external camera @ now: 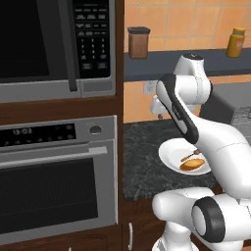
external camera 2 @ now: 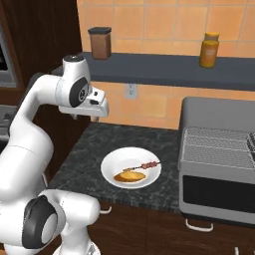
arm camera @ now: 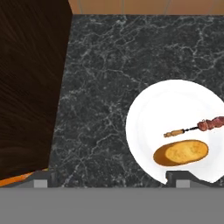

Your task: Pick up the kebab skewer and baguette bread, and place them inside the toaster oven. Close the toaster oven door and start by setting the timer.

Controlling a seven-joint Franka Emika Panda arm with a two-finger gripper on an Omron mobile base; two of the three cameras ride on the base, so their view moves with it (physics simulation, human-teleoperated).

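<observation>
Hand view: our gripper [arm camera: 111, 179] hangs wide and empty, baguette bread [arm camera: 180, 152] and kebab skewer [arm camera: 194, 127] on the white plate [arm camera: 146, 113] at lower right. First pick pending; we must shift right and descend. Toaster oven [external camera 2: 219, 164] waits open at right.

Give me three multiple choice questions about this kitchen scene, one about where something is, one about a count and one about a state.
1. Where is the baguette bread?
A. on the white plate
B. on the shelf
C. inside the toaster oven

2. How many containers stand on the wall shelf?
A. one
B. two
C. four

3. How is the gripper?
A. shut on the skewer
B. open, holding nothing
C. shut on the bread

Key: 1 A, it lies beside the kebab skewer on the plate; 2 B, a brown jar and a yellow bottle; 3 B, fingertips apart above the counter.
</observation>
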